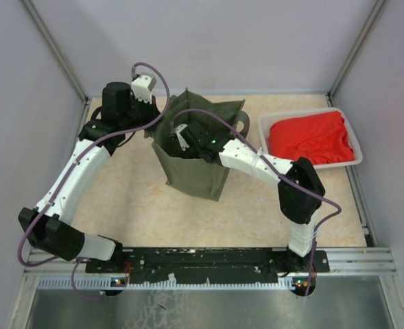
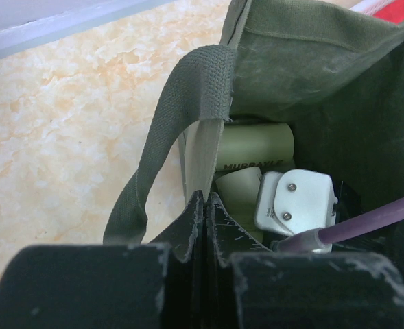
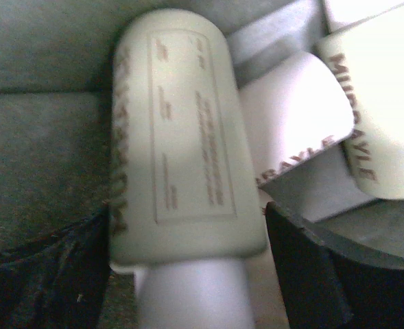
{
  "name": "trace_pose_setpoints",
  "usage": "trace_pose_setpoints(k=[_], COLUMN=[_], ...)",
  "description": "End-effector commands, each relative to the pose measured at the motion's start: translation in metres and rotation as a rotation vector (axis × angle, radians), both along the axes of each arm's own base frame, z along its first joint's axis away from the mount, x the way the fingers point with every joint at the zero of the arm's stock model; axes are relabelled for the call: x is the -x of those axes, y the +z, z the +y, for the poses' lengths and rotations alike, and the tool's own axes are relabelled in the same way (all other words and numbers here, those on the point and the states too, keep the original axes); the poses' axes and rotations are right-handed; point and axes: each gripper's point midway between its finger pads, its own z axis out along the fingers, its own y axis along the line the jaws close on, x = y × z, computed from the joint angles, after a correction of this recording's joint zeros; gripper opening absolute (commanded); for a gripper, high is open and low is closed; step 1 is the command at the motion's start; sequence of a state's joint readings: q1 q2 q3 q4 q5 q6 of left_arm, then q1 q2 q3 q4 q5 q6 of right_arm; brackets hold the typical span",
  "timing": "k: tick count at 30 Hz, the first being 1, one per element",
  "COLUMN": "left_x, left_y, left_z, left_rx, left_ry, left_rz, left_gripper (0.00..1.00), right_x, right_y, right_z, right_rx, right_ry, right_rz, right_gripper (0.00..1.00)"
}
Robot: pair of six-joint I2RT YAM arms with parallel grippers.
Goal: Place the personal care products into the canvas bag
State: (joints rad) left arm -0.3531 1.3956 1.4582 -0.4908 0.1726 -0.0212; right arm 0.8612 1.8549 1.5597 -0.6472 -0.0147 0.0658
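Note:
The olive-green canvas bag [image 1: 196, 175] stands open mid-table. My left gripper [image 1: 160, 113] is shut on the bag's left rim by a strap handle [image 2: 188, 103]; in the left wrist view [image 2: 205, 199] its fingers pinch the fabric edge. My right gripper [image 1: 188, 140] reaches down inside the bag. In the right wrist view [image 3: 186, 216] its fingers sit on either side of a pale green bottle [image 3: 181, 137], cap toward the camera, not gripping it. Two more bottles [image 3: 387, 89] [image 3: 291, 116] lie beside it on the bag's floor. Two bottles show in the left wrist view.
A white tray [image 1: 304, 114] holding a red cloth [image 1: 311, 137] stands at the back right. Grey walls close in the table on three sides. The right arm's purple cable [image 2: 366, 223] and white camera mount [image 2: 294, 202] sit in the bag's mouth.

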Motion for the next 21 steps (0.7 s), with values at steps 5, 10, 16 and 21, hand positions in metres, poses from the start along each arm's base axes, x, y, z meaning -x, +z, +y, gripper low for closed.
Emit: trace_pose_setpoints(k=[5,10,16,21], left_x=[-0.01,-0.012,-0.013,-0.013], left_y=[0.031,0.031,0.03,0.028], left_z=[-0.002,-0.004,-0.005,-0.005], left_rx=[0.021,0.029,0.028,0.028], left_ry=[-0.001,-0.008,-0.008,-0.009], left_rz=[-0.092,-0.09,-0.087,-0.082], left_gripper=[0.01,0.05,0.08,0.25], right_x=[-0.011,-0.021,-0.013,-0.001], right_y=[0.042,0.095,0.203,0.259], right_z=[-0.021,-0.026,-0.052,-0.102], right_rx=[0.008,-0.064,-0.278,-0.344], right_ry=[-0.043,-0.08,-0.159,-0.289], right_rz=[-0.113,-0.235,-0.45,-0.603], right_gripper=[0.99,0.99,0.99,0.99])
